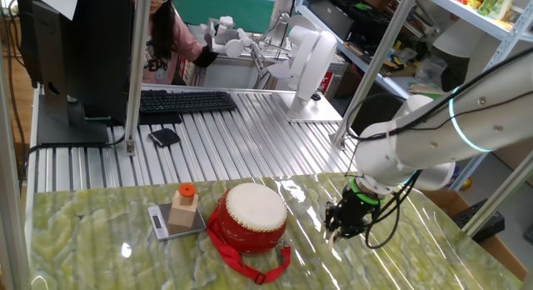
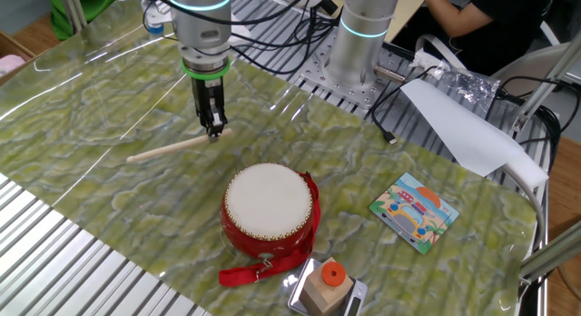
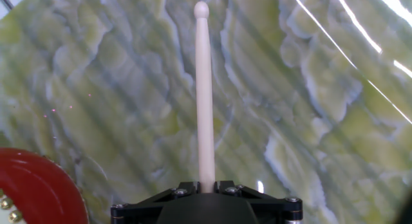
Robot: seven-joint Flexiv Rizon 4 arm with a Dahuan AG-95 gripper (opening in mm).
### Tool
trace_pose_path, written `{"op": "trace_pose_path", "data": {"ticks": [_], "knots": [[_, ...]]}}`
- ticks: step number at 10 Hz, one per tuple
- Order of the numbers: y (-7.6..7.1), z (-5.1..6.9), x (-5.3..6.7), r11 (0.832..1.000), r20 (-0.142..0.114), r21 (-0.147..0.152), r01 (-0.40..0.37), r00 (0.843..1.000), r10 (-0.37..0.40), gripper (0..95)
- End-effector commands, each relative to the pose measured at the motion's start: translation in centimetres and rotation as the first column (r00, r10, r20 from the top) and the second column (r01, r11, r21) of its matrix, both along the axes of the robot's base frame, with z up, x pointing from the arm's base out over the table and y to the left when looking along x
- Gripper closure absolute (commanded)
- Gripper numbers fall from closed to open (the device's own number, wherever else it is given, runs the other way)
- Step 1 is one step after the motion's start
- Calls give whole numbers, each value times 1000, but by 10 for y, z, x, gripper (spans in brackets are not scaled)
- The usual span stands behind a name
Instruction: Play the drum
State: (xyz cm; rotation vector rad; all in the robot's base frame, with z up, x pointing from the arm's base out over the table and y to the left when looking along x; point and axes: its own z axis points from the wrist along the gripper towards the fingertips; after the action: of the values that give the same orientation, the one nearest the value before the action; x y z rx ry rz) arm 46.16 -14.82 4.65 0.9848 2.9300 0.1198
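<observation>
Drum: the small round drum (image 2: 269, 212) with a glossy red barrel body and a cream-white skin top stands upright on the green-and-cream marbled surface (image 2: 109, 107), skin facing up, near the surface's edge beside the ribbed metal strips
Strap: a red fabric strap (image 2: 254, 272) trails from the drum's side and lies flat on the surface
Drumstick: a pale wooden drumstick (image 2: 177, 148) with a small rounded tip lies nearly level just above the surface, well apart from the drum; in the hand view it runs straight away from the camera, tip farthest
Fingers: the black two-finger gripper (image 2: 214, 128) points straight down and its fingers are clamped on one end of the drumstick
Arm: the white robot arm (image 1: 433, 136) with a glowing teal ring reaches in over the surface; the gripper (image 1: 343, 227) sits off to one side of the drum, not above it
Block: a pale wooden block with an orange cap (image 2: 329, 284) stands on a small grey digital scale (image 1: 171, 221), just beside the drum
Card: a square, colourful illustrated card (image 2: 415, 212) lies flat on the surface, apart from the drum
Background: a black keyboard (image 1: 185, 100) rests on the ribbed metal bench behind the surface
</observation>
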Motion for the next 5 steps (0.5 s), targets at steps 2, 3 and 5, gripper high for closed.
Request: {"op": "trace_pose_path", "data": {"ticks": [2, 3, 5], "knots": [[1, 7, -2, 1000, -4, 5, -11, 1000, 11, 950], [0, 11, -2, 1000, -9, 13, -13, 1000, 13, 950], [0, 17, -2, 1000, -14, 19, -17, 1000, 18, 950]]}}
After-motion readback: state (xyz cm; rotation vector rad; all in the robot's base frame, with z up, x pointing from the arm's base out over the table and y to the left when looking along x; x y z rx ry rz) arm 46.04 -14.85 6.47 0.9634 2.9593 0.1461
